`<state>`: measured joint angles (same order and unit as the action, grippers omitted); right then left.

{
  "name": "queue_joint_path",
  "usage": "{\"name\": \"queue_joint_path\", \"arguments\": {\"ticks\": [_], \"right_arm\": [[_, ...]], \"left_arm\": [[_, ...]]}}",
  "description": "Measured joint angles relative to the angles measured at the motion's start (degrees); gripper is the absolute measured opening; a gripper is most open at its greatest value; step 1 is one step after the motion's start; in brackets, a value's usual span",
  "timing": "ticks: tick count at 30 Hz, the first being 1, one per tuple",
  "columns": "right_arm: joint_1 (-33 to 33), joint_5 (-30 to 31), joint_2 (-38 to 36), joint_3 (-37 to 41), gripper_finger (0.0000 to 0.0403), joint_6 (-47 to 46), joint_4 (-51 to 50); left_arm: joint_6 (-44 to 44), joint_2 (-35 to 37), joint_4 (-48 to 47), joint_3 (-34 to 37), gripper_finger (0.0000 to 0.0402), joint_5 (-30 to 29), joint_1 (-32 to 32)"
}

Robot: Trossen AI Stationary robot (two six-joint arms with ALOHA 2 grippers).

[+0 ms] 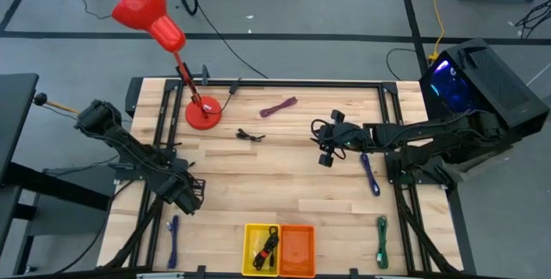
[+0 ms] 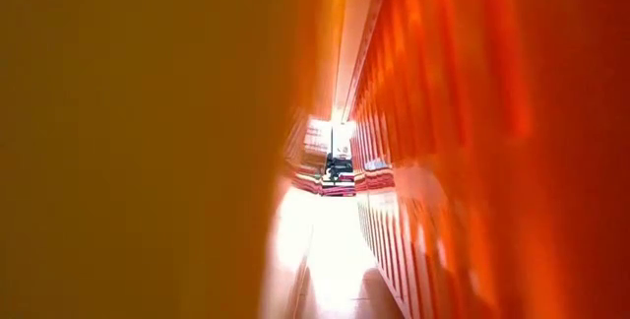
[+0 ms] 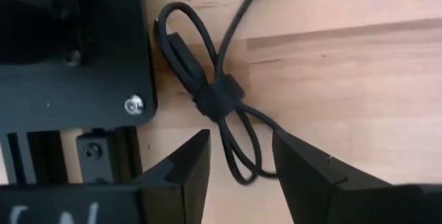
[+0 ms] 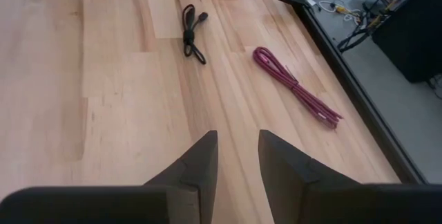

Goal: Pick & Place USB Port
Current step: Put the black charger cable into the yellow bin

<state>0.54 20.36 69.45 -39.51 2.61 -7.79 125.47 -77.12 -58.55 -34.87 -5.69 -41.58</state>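
My left gripper [image 3: 238,165] sits low at the left edge of the light wooden table [image 1: 284,184], fingers spread apart over a bundled black USB cable [image 3: 217,99] cinched at its middle; one loop lies between my fingertips, ungripped. At the frame's bottom edge there are white marks on my gripper body, which I cannot read.

My right gripper [image 1: 325,145] hovers right of centre in the high view, fingers parted a little and empty. Ahead of it lie a second small black cable [image 4: 191,34] and a coiled magenta cable [image 4: 295,86].

At the bottom centre sit a yellow plastic bin [image 1: 251,249] holding a black cable and an orange plastic bin [image 1: 297,249]. Those two colours fill the low view. No brand names are readable.
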Motion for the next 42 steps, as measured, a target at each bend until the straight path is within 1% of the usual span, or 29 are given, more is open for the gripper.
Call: {"name": "queue_joint_path", "arguments": {"ticks": [4, 8, 10, 13, 14, 19, 22, 25, 30, 33, 36, 38, 42], "right_arm": [[0.0, 0.1, 0.0, 0.0, 0.0107, 0.0, 0.0], [0.0, 0.1, 0.0, 0.0, 0.0107, 0.0, 0.0], [0.0, 0.1, 0.0, 0.0, 0.0107, 0.0, 0.0], [0.0, 0.1, 0.0, 0.0, 0.0107, 0.0, 0.0], [0.0, 0.1, 0.0, 0.0, 0.0107, 0.0, 0.0], [0.0, 0.1, 0.0, 0.0, 0.0107, 0.1, 0.0], [0.0, 0.1, 0.0, 0.0, 0.0107, 0.2, 0.0], [0.0, 0.1, 0.0, 0.0, 0.0107, 1.1, 0.0], [0.0, 0.8, 0.0, 0.0, 0.0107, 1.1, 0.5], [0.0, 1.7, 0.0, 0.0, 0.0107, 1.2, 0.8], [0.0, 1.7, 0.0, 0.0, 0.0107, 1.2, 1.1], [0.2, 1.7, 0.0, 0.0, 0.0107, 1.2, 1.0], [0.9, 4.9, 0.0, 0.0, 0.0107, 1.3, 1.2]], "left_arm": [[1.3, 0.0, 0.5, 1.9, 0.0148, 0.4, 0.0], [1.0, 0.0, 3.5, 3.4, 0.0117, 0.4, 0.0], [1.0, 0.1, 4.8, 4.1, 0.0087, 0.2, 0.0], [0.1, 0.1, 6.1, 4.4, 0.0023, -0.2, 0.0], [0.0, 0.1, 6.1, 4.4, 0.0014, -0.2, 0.0], [-0.1, 0.0, 6.2, 4.3, 0.0007, -0.3, 0.0], [-1.4, -0.2, 5.7, 3.0, 0.0006, -1.7, 0.0], [-4.5, -0.1, 6.4, -1.0, 0.0006, -7.3, 0.1], [-11.9, -0.1, -0.5, -10.8, 0.0006, -15.2, 1.3], [-18.5, -0.1, -2.9, -17.7, 0.0006, -21.8, 1.9], [-26.9, -0.1, -1.7, -24.8, 0.0006, -28.4, 1.9], [-33.3, -0.7, -0.1, -28.6, 0.0006, -31.3, 1.9], [-45.6, -2.9, 7.8, -34.3, 0.0006, -33.0, 1.9]]}}
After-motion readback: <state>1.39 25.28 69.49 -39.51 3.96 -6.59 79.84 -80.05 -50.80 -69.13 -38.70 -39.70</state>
